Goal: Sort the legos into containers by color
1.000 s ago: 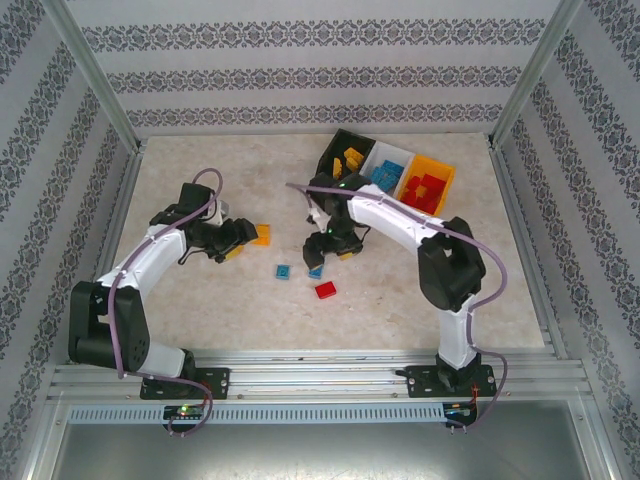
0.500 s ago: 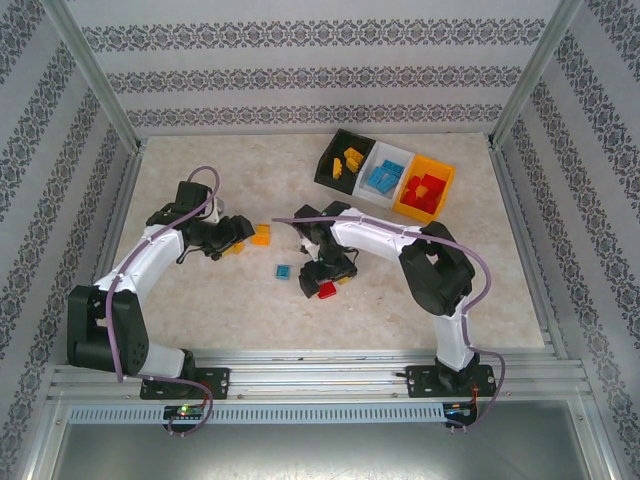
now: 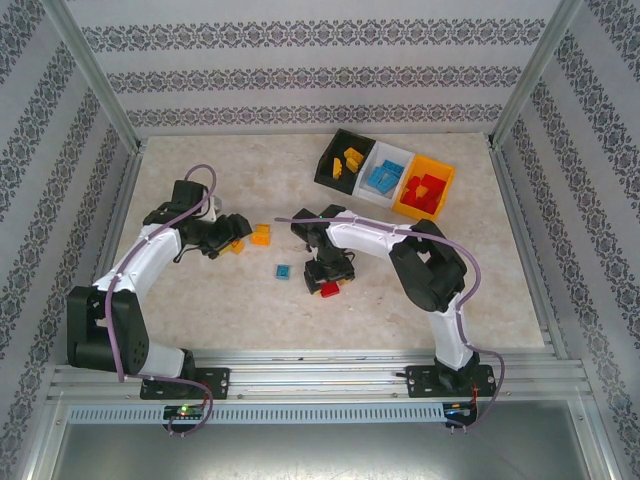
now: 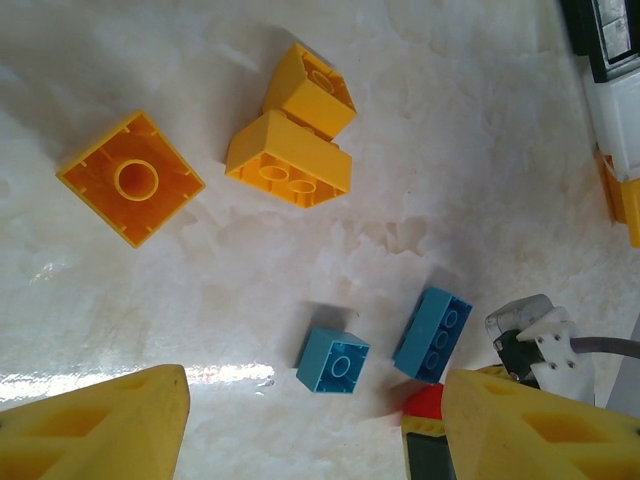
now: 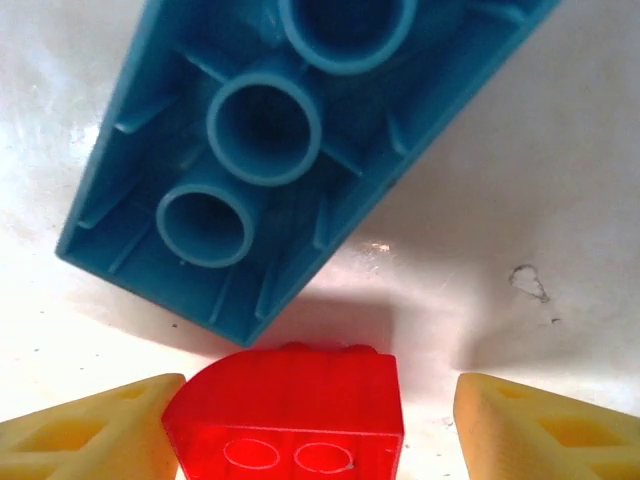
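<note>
My right gripper (image 3: 327, 279) stands open low over the table, and a red lego (image 5: 285, 420) lies between its fingers, against the left fingertip (image 5: 95, 430) with a gap to the right one. Just beyond it lies a long blue lego (image 5: 280, 150). The red lego (image 3: 330, 290) peeks out under the gripper from above. My left gripper (image 3: 238, 234) is open and holds nothing, with orange-yellow legos (image 4: 288, 172) ahead of it, plus a small blue lego (image 4: 333, 360). The black bin (image 3: 326, 166), white bin (image 3: 370, 186) and orange bin (image 3: 404, 208) stand at the back right.
A single small blue lego (image 3: 283, 272) lies between the two arms. An orange-yellow lego (image 3: 261, 235) sits just right of the left gripper. The bins hold sorted bricks. Metal frame posts and patterned walls enclose the table.
My right gripper has come down around the red lego. The left gripper has shifted slightly back, staying open.
</note>
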{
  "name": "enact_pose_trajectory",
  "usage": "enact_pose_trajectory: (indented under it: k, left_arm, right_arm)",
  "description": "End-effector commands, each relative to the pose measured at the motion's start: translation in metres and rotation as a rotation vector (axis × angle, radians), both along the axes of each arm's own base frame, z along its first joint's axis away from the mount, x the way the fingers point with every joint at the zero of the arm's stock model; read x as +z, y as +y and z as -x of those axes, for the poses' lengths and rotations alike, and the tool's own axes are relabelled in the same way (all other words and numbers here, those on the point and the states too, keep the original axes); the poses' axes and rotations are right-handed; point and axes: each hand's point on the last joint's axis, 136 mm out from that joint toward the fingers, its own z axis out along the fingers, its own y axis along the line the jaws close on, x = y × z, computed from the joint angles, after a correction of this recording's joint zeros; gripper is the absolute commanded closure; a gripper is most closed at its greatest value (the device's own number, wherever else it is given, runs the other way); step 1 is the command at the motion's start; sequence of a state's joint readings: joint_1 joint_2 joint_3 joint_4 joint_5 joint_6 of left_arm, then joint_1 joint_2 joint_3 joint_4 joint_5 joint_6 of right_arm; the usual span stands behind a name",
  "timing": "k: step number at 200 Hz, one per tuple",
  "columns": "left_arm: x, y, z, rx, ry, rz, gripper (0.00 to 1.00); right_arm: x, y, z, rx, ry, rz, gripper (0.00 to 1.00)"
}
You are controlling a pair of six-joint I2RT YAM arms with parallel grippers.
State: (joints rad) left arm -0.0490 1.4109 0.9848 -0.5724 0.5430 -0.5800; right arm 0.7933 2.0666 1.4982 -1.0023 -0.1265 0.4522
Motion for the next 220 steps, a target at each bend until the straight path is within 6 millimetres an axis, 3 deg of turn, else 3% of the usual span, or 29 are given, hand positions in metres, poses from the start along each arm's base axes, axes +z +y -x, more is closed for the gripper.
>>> enact_pose_trajectory:
  k: [1, 16, 46, 94, 126, 165, 189, 220]
  left_arm:
    - [0.007, 0.003, 0.006, -0.017, -0.013, 0.009, 0.32]
    - [0.007, 0.004, 0.006, -0.016, -0.017, 0.015, 0.32]
    - [0.008, 0.004, 0.002, -0.015, -0.021, 0.03, 0.32]
    - [0.006, 0.0, -0.01, -0.008, -0.027, 0.068, 0.32]
    - [0.006, -0.003, -0.021, -0.002, -0.029, 0.089, 0.32]
    - [0.008, -0.003, -0.029, 0.003, -0.032, 0.089, 0.32]
    - [0.01, -0.001, -0.031, 0.018, -0.03, 0.082, 0.32]
    - [0.009, 0.002, -0.032, 0.042, -0.017, 0.071, 0.32]
  right_arm:
    - [-0.007, -0.002, 0.005, -0.019, 0.0, 0.045, 0.45]
    - [-0.005, -0.003, 0.005, -0.029, 0.0, 0.046, 0.52]
    - [0.008, -0.008, 0.003, -0.036, -0.027, 0.058, 0.53]
    - [0.052, -0.03, -0.021, -0.111, -0.093, 0.022, 0.53]
    - [0.09, -0.072, -0.067, -0.217, -0.174, -0.01, 0.52]
    - [0.131, -0.141, -0.147, -0.466, -0.286, -0.094, 0.52]
    - [0.136, -0.184, -0.194, -0.632, -0.324, -0.128, 0.53]
    - [0.121, -0.231, -0.238, -0.79, -0.328, -0.116, 0.53]
